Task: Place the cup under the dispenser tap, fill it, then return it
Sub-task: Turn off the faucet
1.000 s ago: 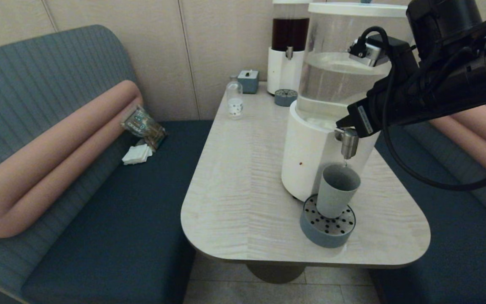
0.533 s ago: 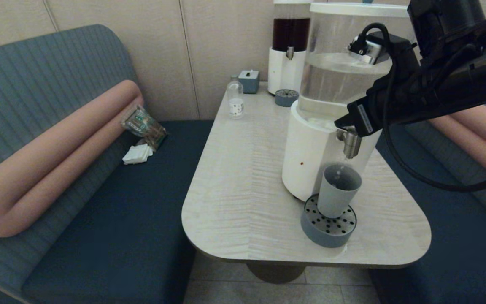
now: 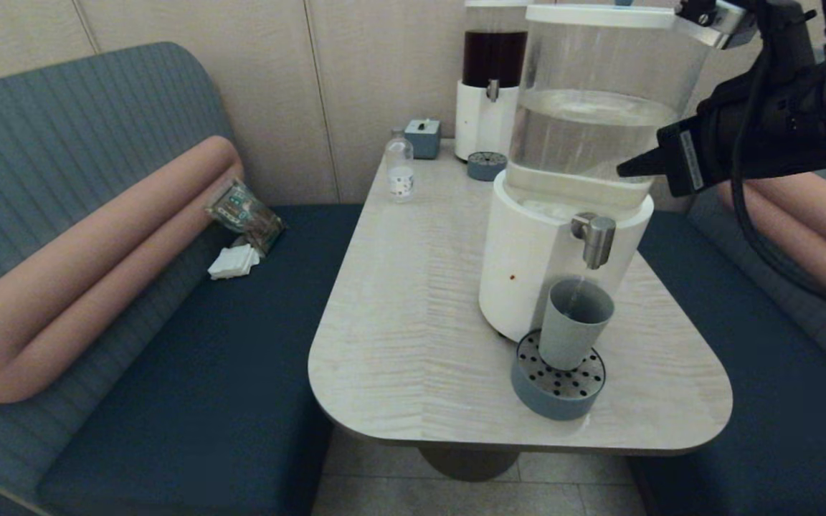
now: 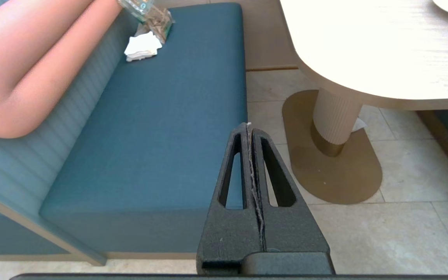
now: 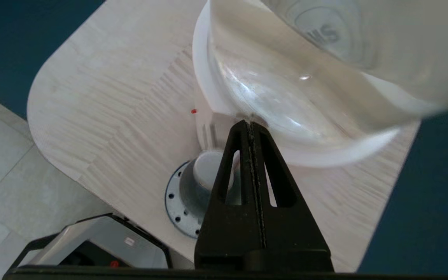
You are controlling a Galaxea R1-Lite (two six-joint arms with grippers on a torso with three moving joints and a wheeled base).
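Grey-blue cup (image 3: 574, 322) standing straight up on the round drip tray (image 3: 558, 390) with holes, right under the steel dispenser tap (image 3: 594, 240), at the near right part of the pale wood tabletop (image 3: 413, 322). Going left to right: left gripper (image 4: 250, 130) parked low beside the blue bench seat (image 4: 150, 128), far from the cup, jaws pressed together on nothing. Small clear bottle (image 3: 399, 168) with a white label at the back, words too small to read. Cup next, open mouth up, long side up and down. Right gripper (image 5: 249, 126) up high by the clear tank (image 3: 592, 107), above the cup and to its right, jaws pressed together, holding nothing. Right arm much nearer. Probably needs to come down and spread its jaws around the cup. Raised letters on the tank, maybe "SN", hard to read.
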